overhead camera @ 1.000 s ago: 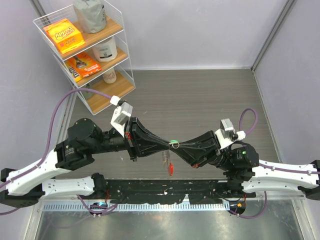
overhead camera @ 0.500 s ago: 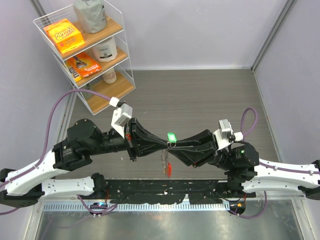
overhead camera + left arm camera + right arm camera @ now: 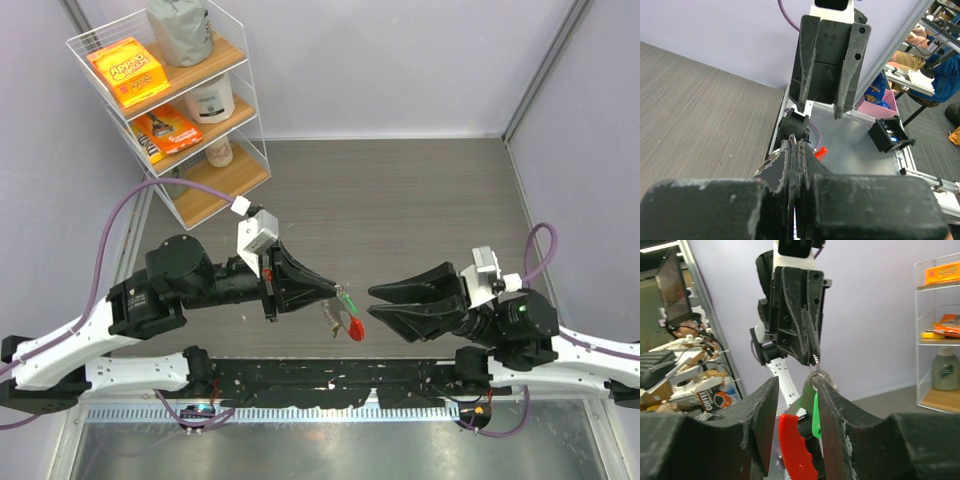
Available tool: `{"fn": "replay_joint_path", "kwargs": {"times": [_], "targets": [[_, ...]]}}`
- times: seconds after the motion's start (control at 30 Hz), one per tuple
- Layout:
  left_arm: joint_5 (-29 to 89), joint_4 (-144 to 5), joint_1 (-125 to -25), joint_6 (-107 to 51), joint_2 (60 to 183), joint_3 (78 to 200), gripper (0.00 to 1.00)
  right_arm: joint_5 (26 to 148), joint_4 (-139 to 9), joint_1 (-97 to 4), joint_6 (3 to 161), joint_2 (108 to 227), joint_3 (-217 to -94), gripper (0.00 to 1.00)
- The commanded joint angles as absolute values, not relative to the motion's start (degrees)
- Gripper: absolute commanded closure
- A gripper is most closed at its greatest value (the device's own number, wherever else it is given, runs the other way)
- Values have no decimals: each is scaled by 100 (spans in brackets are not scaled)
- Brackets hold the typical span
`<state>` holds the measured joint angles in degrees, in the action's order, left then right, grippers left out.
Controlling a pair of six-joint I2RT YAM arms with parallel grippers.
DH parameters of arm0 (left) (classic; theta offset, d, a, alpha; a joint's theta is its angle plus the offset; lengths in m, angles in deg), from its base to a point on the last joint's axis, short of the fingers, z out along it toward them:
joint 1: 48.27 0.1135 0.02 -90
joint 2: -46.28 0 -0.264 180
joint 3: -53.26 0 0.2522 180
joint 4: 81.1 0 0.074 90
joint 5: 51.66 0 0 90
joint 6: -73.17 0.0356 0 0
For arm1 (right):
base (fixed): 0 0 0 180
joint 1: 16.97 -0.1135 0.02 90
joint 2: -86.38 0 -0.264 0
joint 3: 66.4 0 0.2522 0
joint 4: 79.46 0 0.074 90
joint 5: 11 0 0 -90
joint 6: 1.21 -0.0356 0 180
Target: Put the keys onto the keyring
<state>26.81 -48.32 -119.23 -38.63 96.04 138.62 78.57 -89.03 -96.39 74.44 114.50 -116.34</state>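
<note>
- Currently the left gripper is clamped fully shut on the silvery chain end of the red crescent-shaped keyring. It holds the keyring up off the grey wood-grain table, so the bunch hangs free and can be reached from the other side.
- A small green-headed metal key dangles just under those fingertips, beside the red crescent. It looks threaded onto the ring; that's my read, not certain.
- The right gripper faces the bunch from just beside it, jaws partly apart with nothing in them. The top view shows a gap between its tips and the key.
- Yellow-headed key: can't find it in any view.
- Guess: the left acts as the fixture only until the right closes on the bunch again and takes it over.
- The white wire shelf rack with wooden boards stands far left, well apart from the work.
  - Top: orange box and grey pouch.
  - Middle: white jar and orange-black box.
  - Bottom: small bottle.
</note>
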Motion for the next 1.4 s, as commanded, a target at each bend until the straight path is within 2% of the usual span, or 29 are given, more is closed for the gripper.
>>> {"fn": "replay_joint_path", "kwargs": {"times": [0.0,0.23,0.6,0.87,1.0,1.37], "targets": [[2569,-4862,-11937,-3687,9629,14208,100,7276,-7784,-9669,7981,11179,-12032,57],[2113,-4897,-11929,-3511,9664,14200,100,7451,-6844,-9669,8500,11538,-12839,56],[1216,-6408,-11929,-3774,9383,13418,100,8645,-5920,-9677,8844,12523,-13991,56],[1074,-7340,-11929,-3977,9094,12917,100,9191,-5621,-9669,8994,12664,-14344,56],[1118,-7770,-11937,-4082,8997,12688,100,9235,-5647,-9669,8906,12681,-14388,60],[1329,-8228,-11937,-4144,8891,12372,100,9183,-5884,-9669,8730,12918,-14467,60]]}}
